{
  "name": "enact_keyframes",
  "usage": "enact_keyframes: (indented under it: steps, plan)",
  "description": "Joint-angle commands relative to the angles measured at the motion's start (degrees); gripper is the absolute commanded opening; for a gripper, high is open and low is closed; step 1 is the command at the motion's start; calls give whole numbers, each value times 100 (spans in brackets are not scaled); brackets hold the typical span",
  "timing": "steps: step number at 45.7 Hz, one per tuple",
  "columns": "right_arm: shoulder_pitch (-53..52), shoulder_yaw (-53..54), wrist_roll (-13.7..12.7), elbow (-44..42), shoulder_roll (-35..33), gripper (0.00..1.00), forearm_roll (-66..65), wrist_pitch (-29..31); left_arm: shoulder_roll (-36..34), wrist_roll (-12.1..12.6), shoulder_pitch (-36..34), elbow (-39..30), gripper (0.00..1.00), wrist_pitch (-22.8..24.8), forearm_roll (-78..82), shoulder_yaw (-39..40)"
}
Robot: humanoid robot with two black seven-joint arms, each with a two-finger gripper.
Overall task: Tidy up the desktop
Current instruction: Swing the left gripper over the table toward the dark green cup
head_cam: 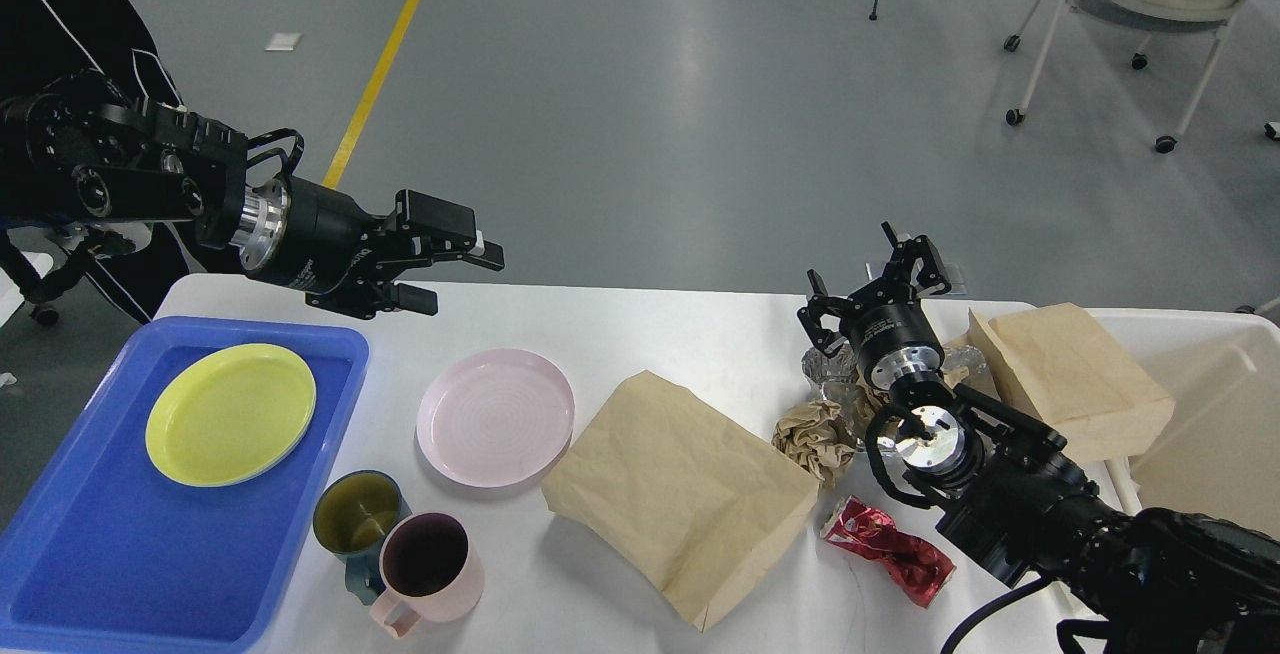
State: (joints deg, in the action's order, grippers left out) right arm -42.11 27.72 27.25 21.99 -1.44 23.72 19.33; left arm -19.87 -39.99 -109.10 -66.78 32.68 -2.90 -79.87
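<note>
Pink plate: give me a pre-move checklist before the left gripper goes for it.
1. Left gripper open and empty: ok.
2. Pink plate empty, flat on the desktop: ok.
3. Plate rim clear of the green mug and the large paper bag: cannot tell at the bag side.
4. Blue tray has bare room beside the yellow plate: ok.
5. Right gripper far from the plate: ok.

Left arm enters from upper left, roughly horizontal; left claw at centre-left, fingers parted. Right arm rises from lower right; right claw right of centre, fingers spread.
</note>
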Motion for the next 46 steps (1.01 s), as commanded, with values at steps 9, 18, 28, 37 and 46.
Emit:
enact_keyframes:
  steps: [9,18,28,37,46]
  plan:
    - [1,-3,0,-2,-6,100,1,0,27,0,-252,-45,97,-8,0,-319]
    - [1,-3,0,-2,3,100,1,0,36,0,-226,-45,97,-8,0,-319]
    - [1,-3,0,-2,3,100,1,0,54,0,-209,-45,97,-8,0,-310]
    - [1,-3,0,-2,-6,100,1,0,54,0,-173,-45,97,-8,0,-310]
    - [1,-3,0,-2,3,100,1,0,54,0,-77,-45,97,-8,0,-284]
